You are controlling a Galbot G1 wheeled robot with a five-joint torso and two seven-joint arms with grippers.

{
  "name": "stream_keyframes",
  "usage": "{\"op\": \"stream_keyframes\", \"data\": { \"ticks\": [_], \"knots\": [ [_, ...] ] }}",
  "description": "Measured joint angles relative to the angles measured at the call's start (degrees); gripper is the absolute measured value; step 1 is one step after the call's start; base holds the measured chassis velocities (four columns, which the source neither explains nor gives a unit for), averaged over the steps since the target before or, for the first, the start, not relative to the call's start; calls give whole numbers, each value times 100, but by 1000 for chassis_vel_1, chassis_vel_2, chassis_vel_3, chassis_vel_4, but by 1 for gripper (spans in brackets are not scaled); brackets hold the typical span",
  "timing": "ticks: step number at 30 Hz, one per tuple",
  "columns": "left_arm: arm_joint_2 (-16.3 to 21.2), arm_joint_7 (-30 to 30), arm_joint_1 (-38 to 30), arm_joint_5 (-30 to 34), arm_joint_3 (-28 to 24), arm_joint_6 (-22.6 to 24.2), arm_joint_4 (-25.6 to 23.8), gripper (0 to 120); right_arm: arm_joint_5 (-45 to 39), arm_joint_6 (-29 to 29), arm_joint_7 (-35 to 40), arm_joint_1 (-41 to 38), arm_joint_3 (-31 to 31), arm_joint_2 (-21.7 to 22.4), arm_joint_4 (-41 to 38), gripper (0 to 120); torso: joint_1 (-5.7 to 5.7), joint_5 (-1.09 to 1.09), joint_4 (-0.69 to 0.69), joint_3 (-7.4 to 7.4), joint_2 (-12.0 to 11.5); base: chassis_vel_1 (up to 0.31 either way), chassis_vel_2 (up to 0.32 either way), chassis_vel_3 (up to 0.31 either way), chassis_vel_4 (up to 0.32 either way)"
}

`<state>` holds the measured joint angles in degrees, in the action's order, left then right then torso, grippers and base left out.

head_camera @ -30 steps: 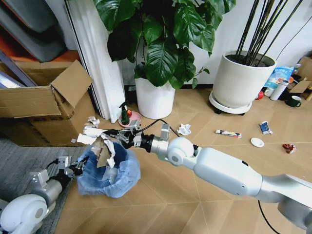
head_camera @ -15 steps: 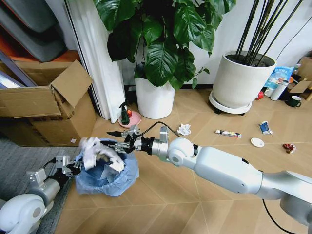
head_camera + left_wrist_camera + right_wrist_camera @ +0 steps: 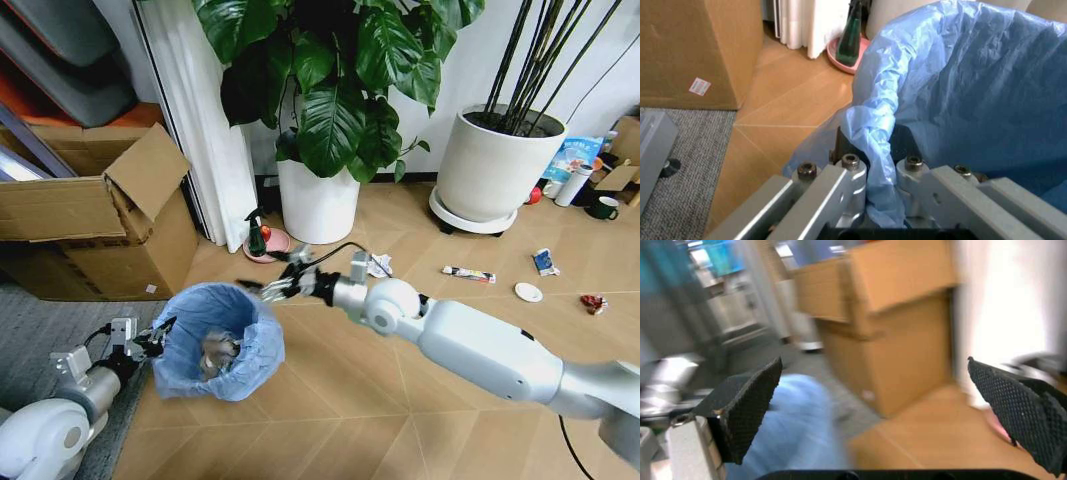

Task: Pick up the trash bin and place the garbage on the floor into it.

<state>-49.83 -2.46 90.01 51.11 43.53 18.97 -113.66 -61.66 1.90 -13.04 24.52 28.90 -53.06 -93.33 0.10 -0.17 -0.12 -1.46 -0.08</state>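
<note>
The trash bin (image 3: 222,342), lined with a crinkled light-blue bag, is held at its left rim by my left gripper (image 3: 160,335). In the left wrist view that gripper (image 3: 880,172) is shut on the bag-covered rim of the bin (image 3: 973,90). Crumpled white paper (image 3: 218,350) lies inside the bin. My right gripper (image 3: 272,286) hovers open and holding nothing just past the bin's far rim; its pads (image 3: 747,410) stand wide apart. On the floor (image 3: 420,430) lie more garbage: a paper wad (image 3: 378,265), a flat tube (image 3: 468,273), a blue-white packet (image 3: 544,261), a white disc (image 3: 527,292) and a red wrapper (image 3: 594,303).
A cardboard box (image 3: 95,215) stands at the left beside grey carpet (image 3: 40,340). A green spray bottle (image 3: 258,238) on a pink dish sits behind the bin. Two big white plant pots (image 3: 318,205) (image 3: 490,170) stand at the back, with cups and a bottle far right.
My right gripper opened and dropped the white paper into the bin, then drew back toward the right. The bin and left gripper stayed in place.
</note>
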Motion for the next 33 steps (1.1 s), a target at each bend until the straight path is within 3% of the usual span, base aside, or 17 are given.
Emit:
{"op": "stream_keyframes", "data": {
  "ticks": [1,3,5,7,8,13,14,17,19,22,27,33],
  "knots": [
    [0,0,0,0,0,0,0,0,0,0,0,0,0,0,0,100,0,0,0,0,0,0,0,0,0],
    [-77,6,22,-1,64,0,-51,0,57,18,221,711,-761,186,75,100,0,2,-1,0,0,0,0,0,0],
    [-102,7,25,-3,78,0,-65,0,97,29,300,870,-936,217,76,100,0,1,-1,1,0,0,0,0,0],
    [-183,11,41,-41,117,0,-108,0,394,141,751,1625,-1715,308,71,100,0,2,-1,0,0,0,0,0,0],
    [-183,11,41,-41,117,0,-108,0,394,141,751,1625,-1715,308,71,100,0,2,-1,0,0,0,0,0,0],
    [-544,-30,139,-344,196,-70,-131,0,1187,297,998,3379,-3664,115,-66,100,0,2,-1,1,0,0,0,0,0],
    [-544,-30,139,-344,196,-70,-131,0,1187,297,998,3379,-3664,115,-66,100,0,2,-1,1,0,0,0,0,0],
    [-718,-68,162,-498,221,-119,-137,0,1653,256,990,4441,-4978,-259,-437,100,0,3,0,1,0,0,0,0,0],
    [-732,-69,162,-504,222,-123,-139,0,1726,251,991,4597,-5155,-331,-496,100,-1,2,0,2,0,0,0,0,0],
    [-862,-75,160,-549,234,-145,-162,0,2294,249,904,5530,-6201,-959,-747,100,-1,2,-4,2,1,0,0,0,0],
    [-910,-77,168,-588,208,-152,-176,0,2347,324,756,5878,-6664,-1440,-755,100,-1,2,-1,1,0,0,0,0,0],
    [-944,-76,222,-610,179,-152,-255,0,2294,351,712,5915,-6806,-1733,-638,100,0,0,0,0,0,0,0,0,0]
  ]
}}
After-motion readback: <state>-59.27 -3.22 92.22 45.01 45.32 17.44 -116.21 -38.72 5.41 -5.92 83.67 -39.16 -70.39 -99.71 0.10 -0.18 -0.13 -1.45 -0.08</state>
